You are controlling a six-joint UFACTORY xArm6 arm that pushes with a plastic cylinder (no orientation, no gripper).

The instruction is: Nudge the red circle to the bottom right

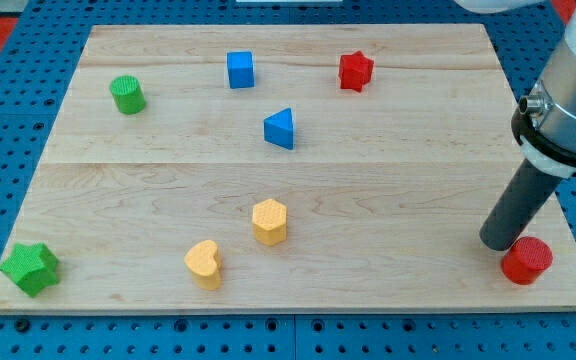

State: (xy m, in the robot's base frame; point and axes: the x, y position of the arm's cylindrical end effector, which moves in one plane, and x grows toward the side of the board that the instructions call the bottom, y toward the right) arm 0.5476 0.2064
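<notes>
The red circle [526,260] is a short red cylinder at the board's bottom right corner, close to the right edge. My tip [498,243] rests on the board just to the left of it and slightly toward the view's top, touching or nearly touching its side. The dark rod rises from there toward the view's upper right.
On the wooden board [388,130]: a red star [355,71] and blue cube [240,69] near the top, a green cylinder [127,94] top left, a blue triangle [281,129] centre, a yellow hexagon [269,221] and yellow heart [204,263] lower middle, a green star [30,267] bottom left.
</notes>
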